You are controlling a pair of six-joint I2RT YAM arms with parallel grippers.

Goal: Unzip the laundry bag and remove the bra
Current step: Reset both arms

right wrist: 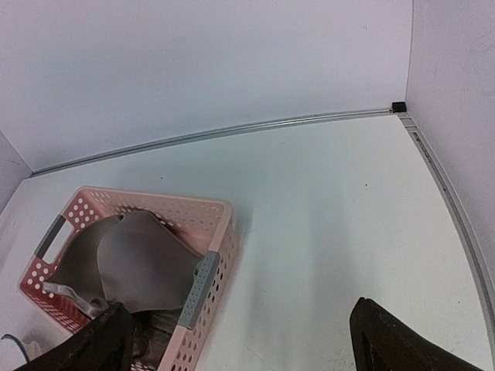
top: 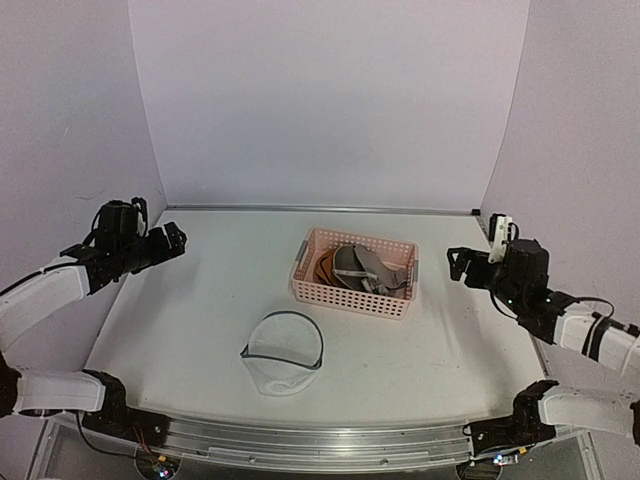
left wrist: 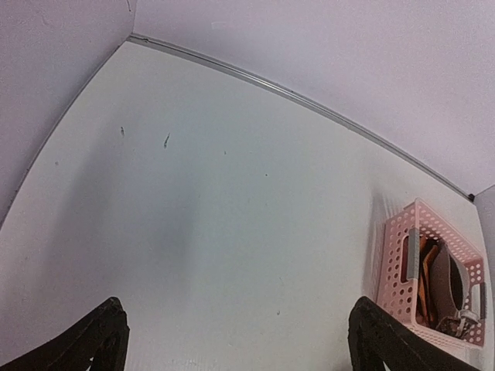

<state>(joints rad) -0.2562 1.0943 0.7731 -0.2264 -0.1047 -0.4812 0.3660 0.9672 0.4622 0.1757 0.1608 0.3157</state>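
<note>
**Both tools open and idle, bra in basket, bag on its own up front**

Top external:
- Laundry bag (top: 284, 352) sits on the counter (top: 180, 320), near the front edge and a bit left of centre. The dark wire rim faces up and the white mesh is slumped below it. Can't tell the zip state from here.
- Bra (top: 352, 265) is in the pink basket (top: 350, 300), not in the bag. Grey cups are on top and the orange-brown side shows at the left end.
- The basket is just behind and right of the bag, and the two are apart.
- Left tool (top: 176, 240) hangs above the counter's far-left part, well away from both the bag and the basket.
- Right tool (top: 458, 262) hangs right of the basket, near it but not touching.
- Neither tool holds anything.

Left wrist:
- The two dark fingers (left wrist: 104, 340) are in the bottom corners, spread wide, with only bare counter between them. The left tool is open.
- The basket (left wrist: 394, 270) is at the right edge of the frame, and part of the bra (left wrist: 445, 282) shows inside it.
- The bag is out of frame.

Right wrist:
- The fingers (right wrist: 387, 340) are again at the bottom corners, spread wide with nothing gripped. The right tool is open.
- The basket (right wrist: 155, 199) is at lower left, partly behind the left finger.
- A grey bra cup (right wrist: 128, 259) fills most of the basket, with a strap end at the near-left corner.
</note>
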